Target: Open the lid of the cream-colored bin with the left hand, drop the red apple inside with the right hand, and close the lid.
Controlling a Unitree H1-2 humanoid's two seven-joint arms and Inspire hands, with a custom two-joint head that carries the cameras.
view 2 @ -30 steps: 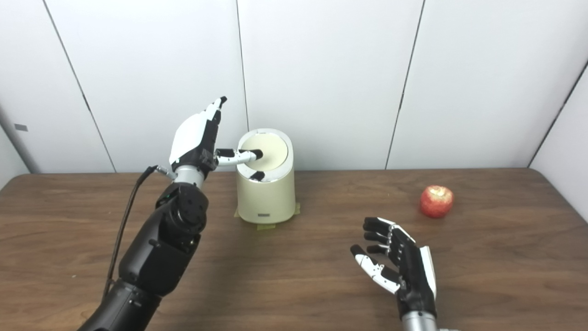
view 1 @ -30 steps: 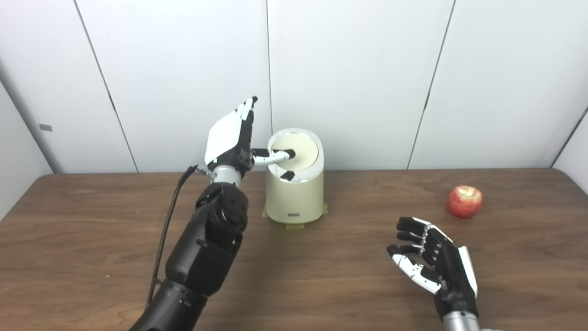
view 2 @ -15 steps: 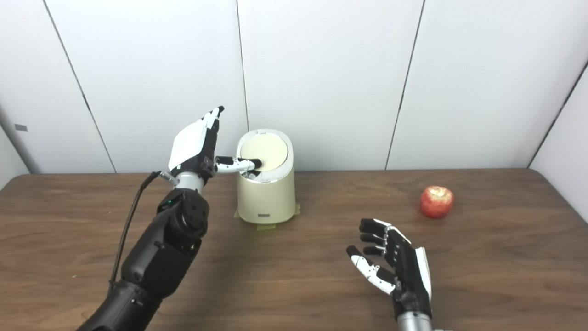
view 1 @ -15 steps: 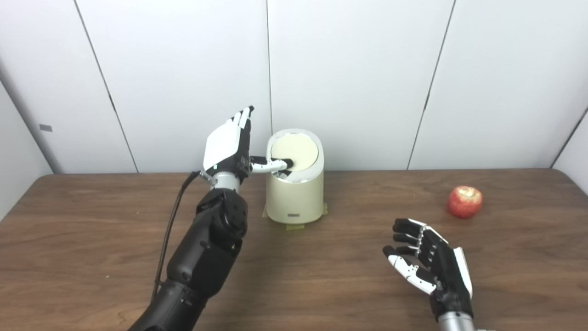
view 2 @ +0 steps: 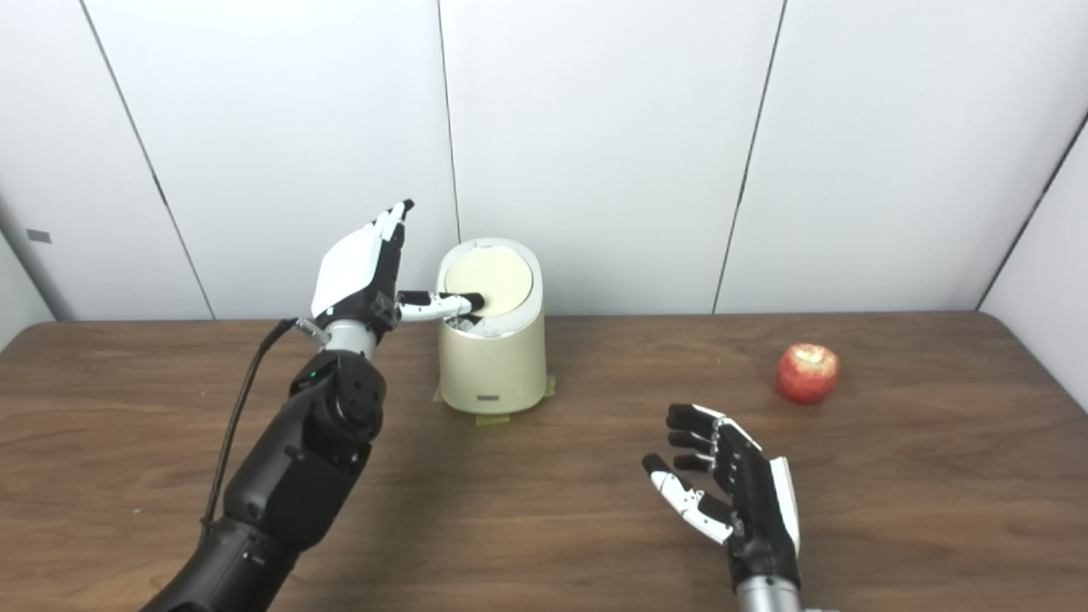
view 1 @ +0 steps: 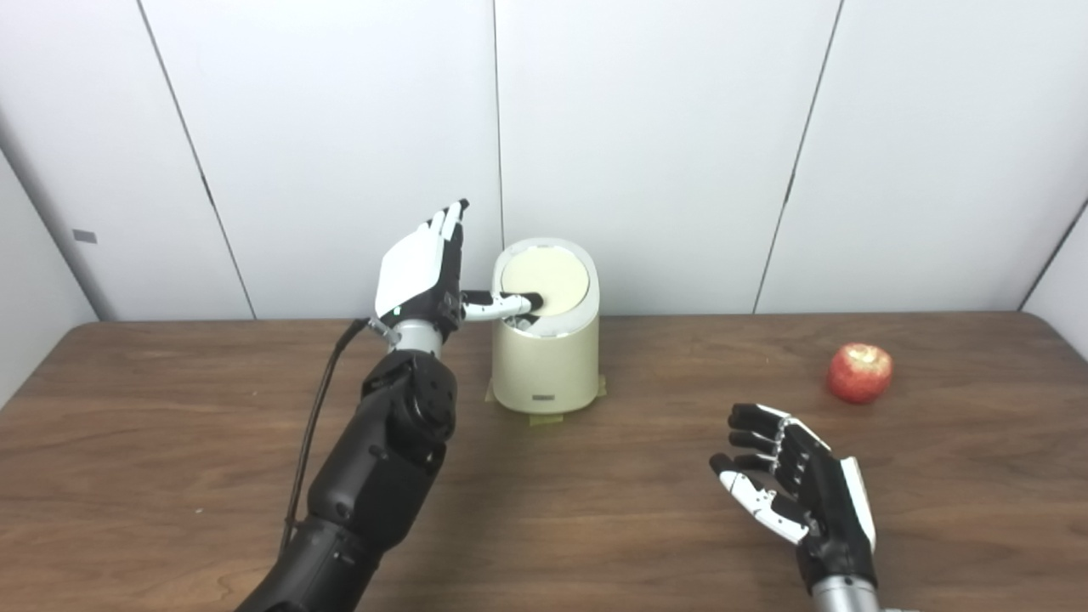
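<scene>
- A cream-colored bin (view 1: pixel 546 353) stands at the back of a brown wooden table (view 1: pixel 595 527), its round lid (view 1: pixel 544 277) down.
- The left hand (view 1: pixel 422 270) is beside it, fingers spread upward, thumb touching the lid's front edge.
- A red apple (view 1: pixel 860 371) lies well to the right.
- The right hand (view 1: pixel 799 489) hovers near the front, fingers apart, holding nothing.

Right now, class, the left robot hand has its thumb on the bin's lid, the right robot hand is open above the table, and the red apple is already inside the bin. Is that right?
Not quite: the red apple is not in the cream bin; it lies on the table, right of the bin, as the left eye view shows. The left robot hand at the lid and the open right robot hand are as stated.
</scene>
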